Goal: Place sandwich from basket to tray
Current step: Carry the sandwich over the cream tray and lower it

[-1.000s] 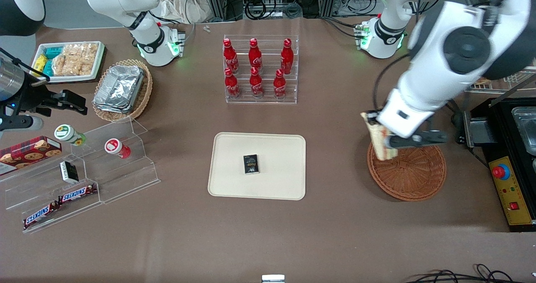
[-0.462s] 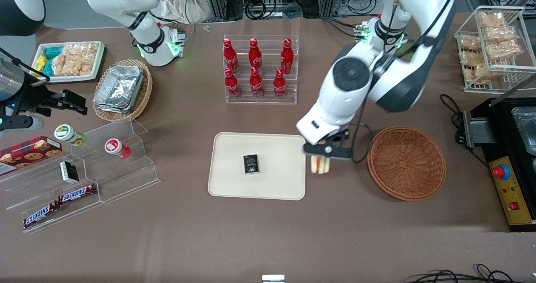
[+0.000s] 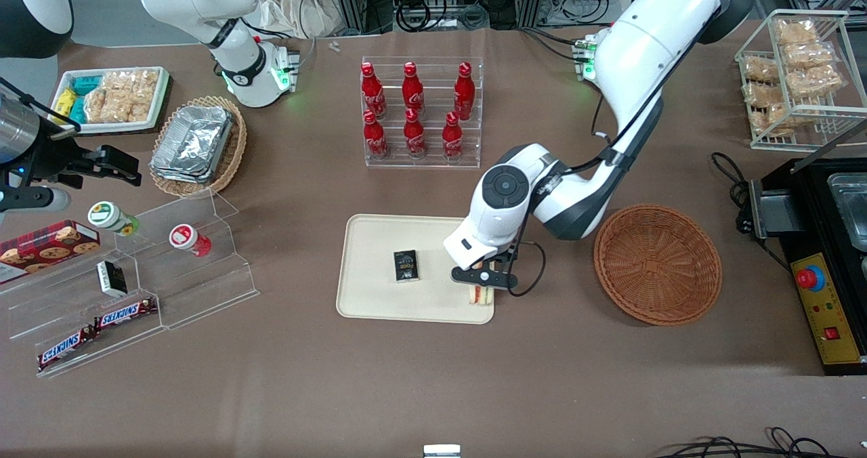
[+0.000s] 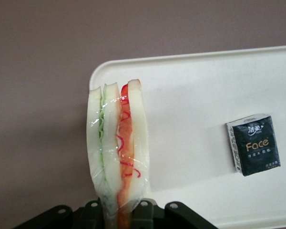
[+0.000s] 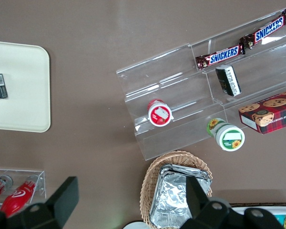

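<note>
My left gripper (image 3: 481, 287) hangs over the corner of the cream tray (image 3: 379, 302) that is nearest the front camera and the basket, shut on the sandwich (image 3: 481, 296). In the left wrist view the wrapped sandwich (image 4: 118, 143) stands on edge between the black fingers (image 4: 150, 212), white bread with red-orange and green filling, above the tray's (image 4: 195, 90) rounded corner. The reddish-brown wicker basket (image 3: 657, 263) sits empty beside the tray, toward the working arm's end of the table.
A small black Face packet (image 3: 406, 265) lies in the tray's middle. A clear rack of red cola bottles (image 3: 420, 112) stands farther from the front camera than the tray. A tan basket with foil containers (image 3: 198, 143) and clear snack shelves (image 3: 135, 288) lie toward the parked arm's end.
The gripper carried the sandwich from above the basket, across the bare table, to over the tray's corner, and came lower. The basket now shows empty.
</note>
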`<state>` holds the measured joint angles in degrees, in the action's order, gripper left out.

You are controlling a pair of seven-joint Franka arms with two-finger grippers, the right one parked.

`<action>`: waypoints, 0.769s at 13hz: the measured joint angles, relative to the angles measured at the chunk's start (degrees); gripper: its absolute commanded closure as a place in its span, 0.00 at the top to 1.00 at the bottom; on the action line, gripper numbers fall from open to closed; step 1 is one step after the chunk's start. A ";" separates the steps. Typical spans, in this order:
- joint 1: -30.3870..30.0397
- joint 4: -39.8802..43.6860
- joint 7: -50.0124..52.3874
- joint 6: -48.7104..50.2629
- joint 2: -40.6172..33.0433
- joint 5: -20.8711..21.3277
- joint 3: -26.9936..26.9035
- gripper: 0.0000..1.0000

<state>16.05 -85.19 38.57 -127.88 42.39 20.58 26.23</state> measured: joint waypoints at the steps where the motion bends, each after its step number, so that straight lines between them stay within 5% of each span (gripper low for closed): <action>1: 0.34 0.10 0.14 -0.12 0.87 0.01 0.00 0.00; 3: 0.49 0.17 0.26 -0.83 2.29 0.01 -0.01 0.08; 4: 0.48 0.22 0.31 -0.90 2.82 0.01 -0.02 0.48; 5: 0.49 0.25 0.67 -0.94 3.29 0.01 -0.02 0.99; 10: 0.83 1.26 4.90 -0.54 3.73 0.02 0.03 1.00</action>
<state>16.88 -83.92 43.47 -128.42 46.12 20.59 26.26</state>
